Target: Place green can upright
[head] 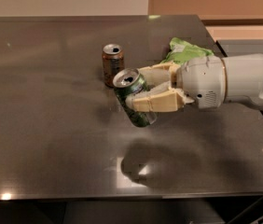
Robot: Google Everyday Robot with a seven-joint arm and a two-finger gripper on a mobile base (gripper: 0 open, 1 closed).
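green can: the green can [134, 98] is up in the air around the middle of the table [47, 125], a bit toward the right edge. It's tilted, with the silver top leaning to the far left and the bottom end pointing down toward the near right. You can see the opened top and its drinking hole.

gripper: the gripper [138, 88] comes in from the right edge and is clamped on the green can. Both tan fingers [159, 104] press on its side, one on the far side and one on the near side.

arm: a chunky white arm [224, 80] runs from the gripper straight out past the right edge of the table.

shadow: a dark shadow [145, 164] sits on the table below the can, closer to the near edge and clearly apart from the can itself, with a small bright glare in it.

brown can: the brown can [113, 64] stands upright just beyond the green one on the far-left side. Its top is open too. Whether the two touch is hard to say from here.

snack bag: a light green snack bag [185, 50] lies behind the gripper, toward the far right corner, partly hidden by the arm.

table: dark, shiny and pretty reflective.
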